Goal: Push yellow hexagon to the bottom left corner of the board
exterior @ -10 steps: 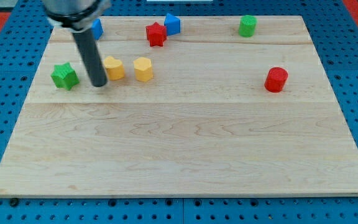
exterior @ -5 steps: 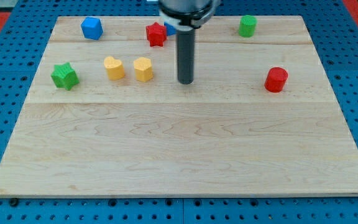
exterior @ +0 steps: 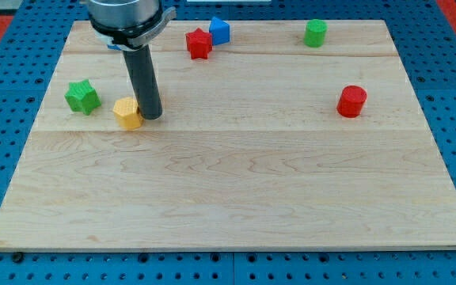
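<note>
Gripperless, my tip (exterior: 151,116) touches the right side of the yellow hexagon (exterior: 127,113), right of the green star (exterior: 81,96).

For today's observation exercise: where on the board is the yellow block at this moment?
The yellow block sits in the board's upper left part, just right of the green star, with my tip against its right side.

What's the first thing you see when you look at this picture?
A big dark rod comes down from the view's top left, and my tip sits right against a yellow block on the wooden board. A green star lies just left of them. Far off at the view's right sits a red block.
</note>
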Controlling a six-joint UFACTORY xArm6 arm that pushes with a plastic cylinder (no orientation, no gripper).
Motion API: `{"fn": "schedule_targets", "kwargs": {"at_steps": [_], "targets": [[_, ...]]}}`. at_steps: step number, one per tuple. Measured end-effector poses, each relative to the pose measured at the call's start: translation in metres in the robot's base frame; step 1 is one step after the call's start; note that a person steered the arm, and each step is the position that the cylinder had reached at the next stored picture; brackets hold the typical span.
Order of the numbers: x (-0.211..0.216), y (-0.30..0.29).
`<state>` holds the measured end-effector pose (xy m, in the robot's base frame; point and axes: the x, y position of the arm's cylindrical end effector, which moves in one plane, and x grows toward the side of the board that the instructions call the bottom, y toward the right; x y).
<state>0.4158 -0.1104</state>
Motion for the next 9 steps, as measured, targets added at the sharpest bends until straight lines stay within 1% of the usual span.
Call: {"fn": "schedule_targets", "kwargs": {"at_steps": [1,2,3,4,5,6,7,8,9], "targets": [[-0.018,0.013],[-0.015,-0.042],[0.009,-0.061],[0.052,-0.087],[0.076,-0.099],[0.041,-0.097],[0.045,-0.131],[0.069,-0.149],[0.098,-0.142]]}}
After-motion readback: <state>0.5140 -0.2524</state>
